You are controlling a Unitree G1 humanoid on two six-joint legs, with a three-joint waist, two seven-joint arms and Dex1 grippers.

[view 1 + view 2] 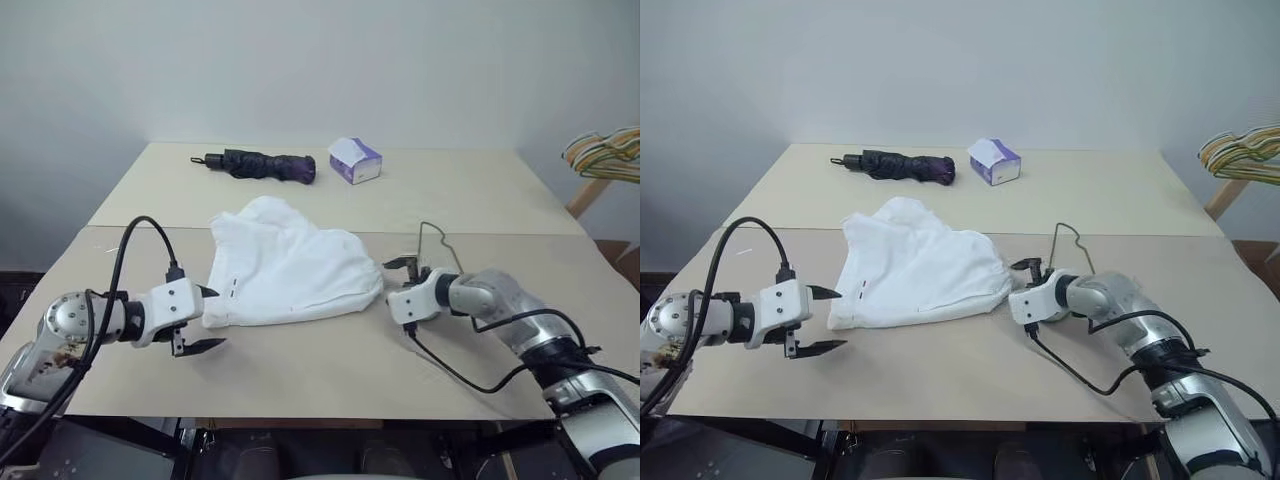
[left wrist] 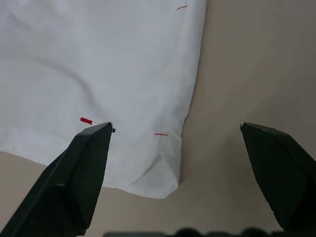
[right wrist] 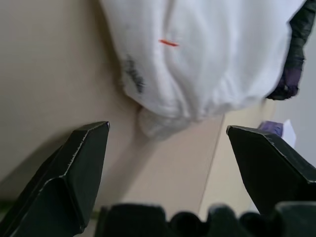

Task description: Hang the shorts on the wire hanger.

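Note:
The white shorts [image 1: 285,265] lie crumpled in the middle of the table, with small red and black marks near the hem [image 2: 160,134]. My left gripper [image 1: 212,318] stands open at the hem corner on the shorts' left side, one fingertip [image 2: 94,148] over the cloth. My right gripper [image 1: 390,285] is open just off the shorts' right edge, facing the gathered waistband [image 3: 163,121]. Behind the right gripper, the thin wire hanger [image 1: 443,243] shows only one bent end of its frame; the rest is hidden.
At the back of the table [image 1: 300,380] lie a folded dark umbrella [image 1: 262,164] and a white-and-purple tissue box [image 1: 355,160]. A bunch of yellow and green hangers [image 1: 605,152] hangs off the table's far right.

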